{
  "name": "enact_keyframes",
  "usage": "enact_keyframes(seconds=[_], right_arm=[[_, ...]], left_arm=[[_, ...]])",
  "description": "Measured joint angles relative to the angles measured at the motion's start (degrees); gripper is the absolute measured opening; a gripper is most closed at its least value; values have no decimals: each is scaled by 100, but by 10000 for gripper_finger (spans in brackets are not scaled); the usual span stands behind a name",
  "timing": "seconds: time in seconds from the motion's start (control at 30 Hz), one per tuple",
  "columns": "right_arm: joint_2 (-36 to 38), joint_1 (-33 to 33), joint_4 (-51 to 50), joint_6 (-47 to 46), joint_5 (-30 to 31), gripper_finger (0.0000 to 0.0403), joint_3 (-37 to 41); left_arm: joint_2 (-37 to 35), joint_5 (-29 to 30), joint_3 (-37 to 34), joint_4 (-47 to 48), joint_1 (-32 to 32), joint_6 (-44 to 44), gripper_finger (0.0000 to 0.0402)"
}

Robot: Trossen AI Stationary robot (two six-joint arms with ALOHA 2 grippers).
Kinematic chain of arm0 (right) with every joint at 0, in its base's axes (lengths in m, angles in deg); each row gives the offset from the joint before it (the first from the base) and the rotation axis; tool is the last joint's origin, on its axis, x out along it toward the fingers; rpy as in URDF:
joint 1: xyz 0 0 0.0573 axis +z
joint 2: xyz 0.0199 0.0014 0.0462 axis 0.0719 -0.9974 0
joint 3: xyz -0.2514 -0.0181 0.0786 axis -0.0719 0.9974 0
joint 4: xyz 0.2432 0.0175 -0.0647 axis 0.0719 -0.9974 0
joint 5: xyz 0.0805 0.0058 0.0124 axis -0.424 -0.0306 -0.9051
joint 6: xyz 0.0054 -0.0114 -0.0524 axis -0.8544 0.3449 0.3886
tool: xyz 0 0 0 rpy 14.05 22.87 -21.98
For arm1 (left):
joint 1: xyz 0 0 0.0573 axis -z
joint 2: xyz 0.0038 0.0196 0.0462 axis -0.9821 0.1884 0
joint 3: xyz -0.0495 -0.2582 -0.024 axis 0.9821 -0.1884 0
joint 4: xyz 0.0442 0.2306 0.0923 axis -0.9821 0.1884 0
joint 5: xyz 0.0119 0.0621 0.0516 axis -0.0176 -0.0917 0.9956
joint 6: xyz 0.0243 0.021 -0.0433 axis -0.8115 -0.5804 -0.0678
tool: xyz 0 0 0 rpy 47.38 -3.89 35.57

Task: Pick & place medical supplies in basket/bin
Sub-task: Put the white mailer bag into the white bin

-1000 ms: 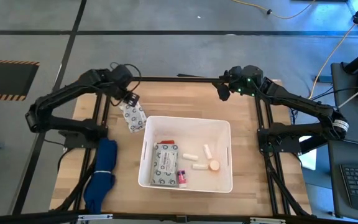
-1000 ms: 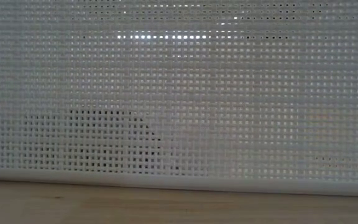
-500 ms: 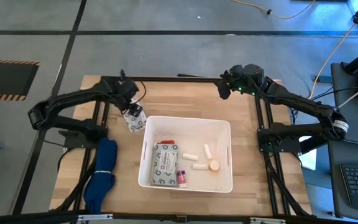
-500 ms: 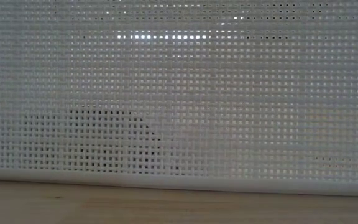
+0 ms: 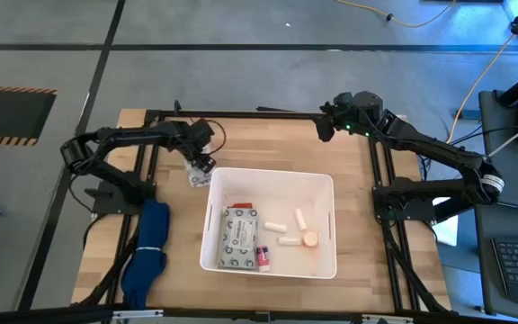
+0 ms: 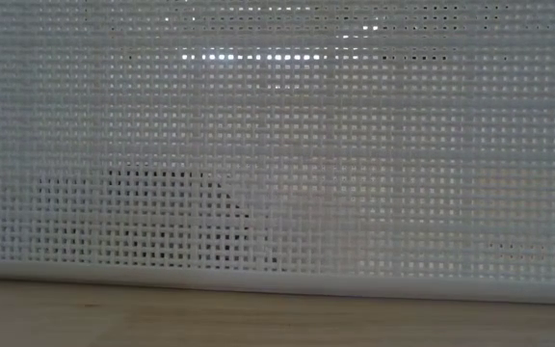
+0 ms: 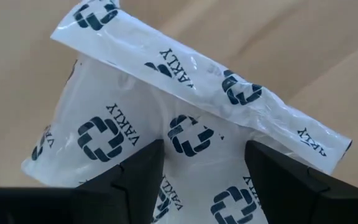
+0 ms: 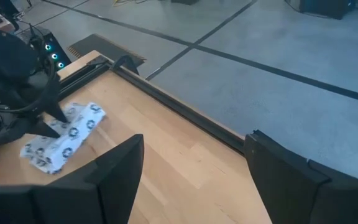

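Note:
The white bin (image 5: 272,172) stands mid-table; its perforated wall (image 6: 277,145) fills the low view. In it lie a patterned packet (image 5: 239,237), white tubes (image 5: 275,225), an orange-capped vial (image 5: 309,239) and a pink-capped vial (image 5: 263,256). Another white packet with dark logos (image 5: 196,177) (image 7: 185,93) (image 8: 64,140) lies flat on the wood by the bin's far left corner. My left gripper (image 5: 201,160) (image 7: 204,186) is open right over it, a finger on either side of its middle. My right gripper (image 5: 326,128) (image 8: 194,186) waits open at the table's far edge. My left gripper stands open over the packet's middle (image 7: 194,140), coming from above. The packet lies on the table between the fingers. Whether the fingers touch it, I cannot tell.
A blue cloth (image 5: 147,252) lies along the near left of the table. Black frame rails (image 5: 241,113) run along the far edge and down both sides. Bare wood (image 5: 268,144) lies between the bin and the far edge.
My left gripper has moved toward the table's right and near edges, down onto the packet by the bin's corner, its arm stretching out. The packet has stayed where it lay, now partly covered by the gripper.

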Motion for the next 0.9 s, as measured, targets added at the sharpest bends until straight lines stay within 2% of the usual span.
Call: enact_keyframes(seconds=[0.13,0.33,0.47,0.57,0.7,0.9], right_arm=[[0,0,0,0,0,280,0],[-8,0,0,-22,0,280,0],[-116,-58,-1,-494,-2,280,-2],[-352,-142,0,-970,-1,280,-2],[-831,-181,130,-1505,-29,280,-2],[-1781,-181,1267,-2132,-831,280,-2]], left_arm=[[232,-42,0,-911,-57,-360,222],[440,-347,-43,-2096,-500,-380,221],[701,-607,-47,-2837,-780,-393,221],[1005,-919,-23,-3212,-879,-503,221],[1246,-1011,-6,-3608,-843,-712,221],[1340,-1684,124,-3906,-774,-727,221]])
